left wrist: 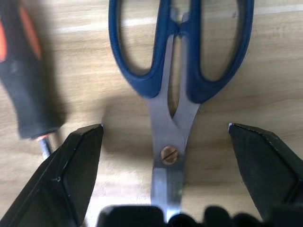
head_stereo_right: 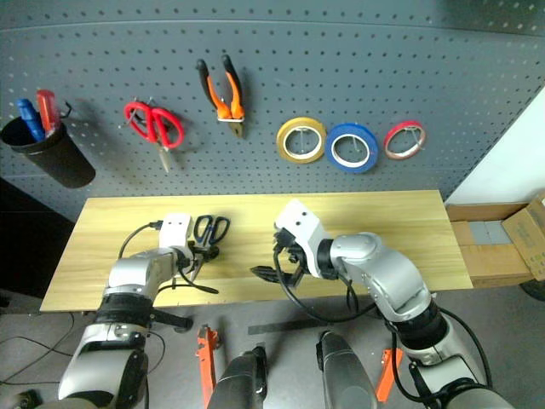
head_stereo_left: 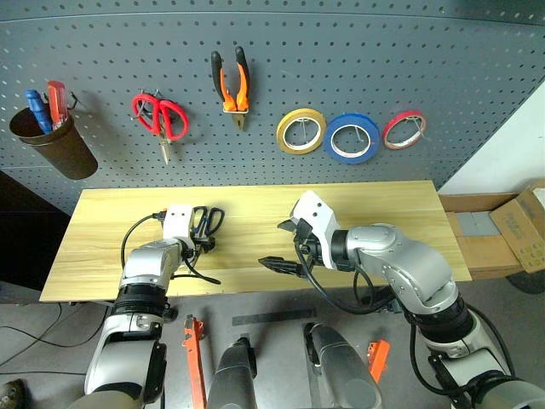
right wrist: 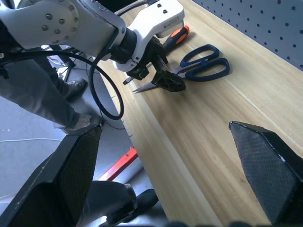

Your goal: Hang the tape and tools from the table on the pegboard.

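On the pale, plank-grained table (head_stereo_left: pixel 366 200), the blue-handled scissors (left wrist: pixel 176 71) lie flat, steel blades crossing at a brass pivot screw. The left gripper (left wrist: pixel 165 142) straddles the blades, its black wedge fingers spread wide and not closed on them. The orange-and-black screwdriver (left wrist: pixel 23 71) lies beside. The right gripper (head_stereo_left: pixel 285 247) hovers open, empty. The glossy blue tape (head_stereo_left: pixel 352 138) and the pliers (head_stereo_left: pixel 232 81) hang on the perforated grey pegboard (head_stereo_left: pixel 426 60).
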`<state>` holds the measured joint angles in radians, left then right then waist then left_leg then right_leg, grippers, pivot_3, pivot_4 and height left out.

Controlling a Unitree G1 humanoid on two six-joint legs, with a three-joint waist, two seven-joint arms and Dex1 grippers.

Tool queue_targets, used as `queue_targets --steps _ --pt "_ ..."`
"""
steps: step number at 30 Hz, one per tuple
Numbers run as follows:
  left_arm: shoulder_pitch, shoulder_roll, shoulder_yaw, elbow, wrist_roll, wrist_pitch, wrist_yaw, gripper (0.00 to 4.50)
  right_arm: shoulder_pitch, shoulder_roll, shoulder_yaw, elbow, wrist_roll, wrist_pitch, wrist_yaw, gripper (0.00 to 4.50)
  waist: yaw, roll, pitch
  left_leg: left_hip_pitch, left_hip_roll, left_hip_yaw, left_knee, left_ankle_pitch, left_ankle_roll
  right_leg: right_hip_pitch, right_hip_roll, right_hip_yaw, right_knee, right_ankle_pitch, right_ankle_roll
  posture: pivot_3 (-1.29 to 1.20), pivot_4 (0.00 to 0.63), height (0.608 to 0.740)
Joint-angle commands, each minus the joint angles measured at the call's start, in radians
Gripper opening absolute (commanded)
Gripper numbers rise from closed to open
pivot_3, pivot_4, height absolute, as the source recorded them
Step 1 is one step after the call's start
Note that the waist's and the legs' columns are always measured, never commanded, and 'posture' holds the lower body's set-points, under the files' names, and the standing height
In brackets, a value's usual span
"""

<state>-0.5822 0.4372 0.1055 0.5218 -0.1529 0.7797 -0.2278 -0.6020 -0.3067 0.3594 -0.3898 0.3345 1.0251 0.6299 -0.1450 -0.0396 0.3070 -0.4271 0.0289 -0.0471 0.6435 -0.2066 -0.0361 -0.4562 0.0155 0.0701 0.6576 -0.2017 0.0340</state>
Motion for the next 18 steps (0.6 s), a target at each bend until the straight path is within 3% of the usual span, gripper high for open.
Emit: queue_targets --steps 1,7,9,14,18 --pt "0.017 0.02 0.009 0.042 0.021 -0.021 -0.002 3.22 -0.013 -0.006 0.005 -0.032 0.008 -0.019 0.005 4.5 -0.001 0.0 0.0 0.0 0.0 0.0 0.0 0.0 0.0 0.0 0.0 0.0 0.0 0.0 0.0 -0.23 0.311 0.74" --pt "0.036 0.032 0.007 0.06 0.029 -0.083 -0.01 1.1 -0.02 0.0 0.002 -0.022 0.007 -0.011 -0.008 4.5 -0.008 0.0 0.0 0.0 0.0 0.0 0.0 0.0 0.0 0.0 0.0 0.0 0.0 0.0 0.0 -0.24 0.309 0.74" --pt "0.039 0.031 0.014 0.064 0.03 -0.106 -0.003 0.59 -0.019 0.002 0.001 -0.021 0.01 -0.008 -0.008 4.5 -0.011 0.0 0.0 0.0 0.0 0.0 0.0 0.0 0.0 0.0 0.0 0.0 0.0 0.0 0.0 -0.24 0.309 0.74" --pt "0.059 0.041 -0.016 0.04 0.059 -0.176 -0.027 0.55 -0.016 -0.01 0.005 -0.022 0.006 -0.02 -0.002 4.5 -0.018 0.0 0.0 0.0 0.0 0.0 0.0 0.0 0.0 0.0 0.0 0.0 0.0 0.0 0.0 -0.24 0.312 0.74" --pt "0.18 0.046 -0.007 -0.191 0.05 -0.245 -0.054 0.51 -0.006 -0.052 0.028 -0.035 -0.034 -0.14 0.025 4.5 -0.023 0.0 0.0 0.0 0.0 0.001 -0.002 0.0 0.0 -0.001 -0.001 0.001 -0.001 0.0 0.0 -0.25 0.312 0.74"
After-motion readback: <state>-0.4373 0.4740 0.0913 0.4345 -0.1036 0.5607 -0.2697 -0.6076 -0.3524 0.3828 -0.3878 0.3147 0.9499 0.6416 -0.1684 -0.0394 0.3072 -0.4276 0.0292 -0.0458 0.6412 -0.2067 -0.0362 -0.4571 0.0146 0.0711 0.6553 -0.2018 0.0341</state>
